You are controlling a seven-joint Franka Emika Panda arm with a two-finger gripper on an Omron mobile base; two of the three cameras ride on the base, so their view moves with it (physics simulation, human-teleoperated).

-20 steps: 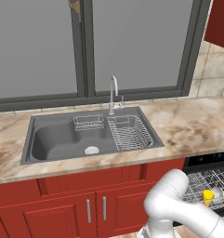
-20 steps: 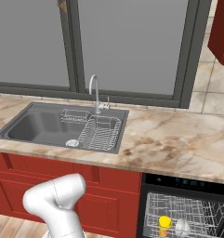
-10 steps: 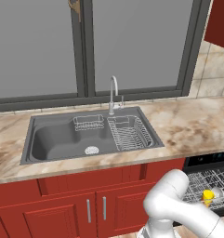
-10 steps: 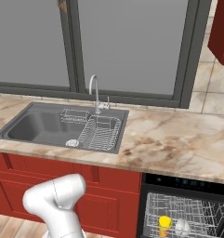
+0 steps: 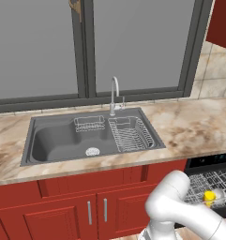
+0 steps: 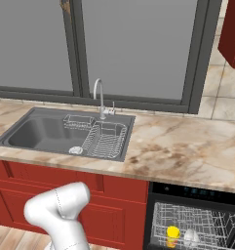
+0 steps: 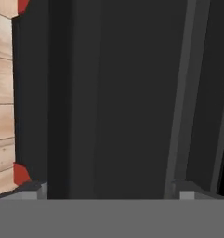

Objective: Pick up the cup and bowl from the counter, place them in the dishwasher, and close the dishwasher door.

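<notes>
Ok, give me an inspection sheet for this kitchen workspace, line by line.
Surface: marbled counter, bare stone, steel sink set in it.
Job's things: dishwasher open, a yellow cup and a pale item I cannot identify in its rack; dishwasher door seen close up, a black panel.
Clutter: wire dish rack and small wire caddy in the sink.
Grippers: gripper open, empty, facing the door.
Cables: nothing seen.
Surroundings: window, faucet, red cabinets.
</notes>
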